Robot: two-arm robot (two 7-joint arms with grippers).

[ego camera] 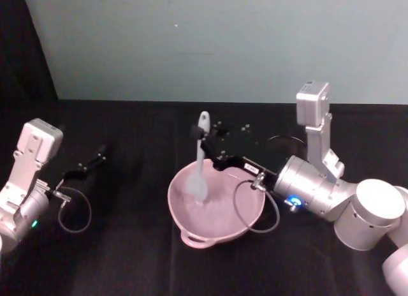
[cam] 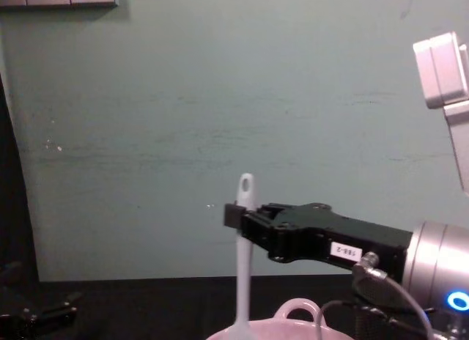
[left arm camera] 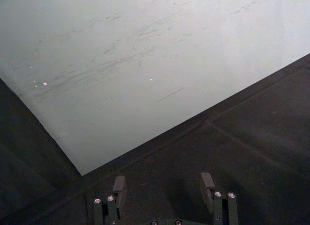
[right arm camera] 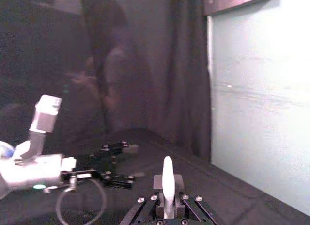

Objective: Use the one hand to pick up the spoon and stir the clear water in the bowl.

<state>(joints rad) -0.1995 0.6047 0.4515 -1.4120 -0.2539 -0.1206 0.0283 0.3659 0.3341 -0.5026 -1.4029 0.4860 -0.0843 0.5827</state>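
- While the spoon (ego camera: 201, 162) stands almost upright, its broad blade is down inside the bowl (ego camera: 223, 214) and its holed handle end pokes up above the grip. That looks like the right posture for stirring.
- The bowl sits about midway across the table (ego camera: 127, 258), well clear of the back edge, with its little loop handle turned toward the robot. The water is clear and I can't make it out, so I can't tell how deep the blade goes.
- The right gripper (ego camera: 205, 145) reaches in level from the right, above the bowl's far rim, with its fingers pinched on the upper handle. A high hold like this probably keeps the fingers out of the water and lets the blade swing wide.
- My read is that the pickup is done and we're in the stirring step. The next circles should be small and smooth, since the blade is close to the bowl's wall and a hard knock could slop water or shove the bowl.
- The left gripper (ego camera: 95, 159) is parked near the table's left edge, well away from the bowl, with its fingers spread and nothing between them. It has no job here.
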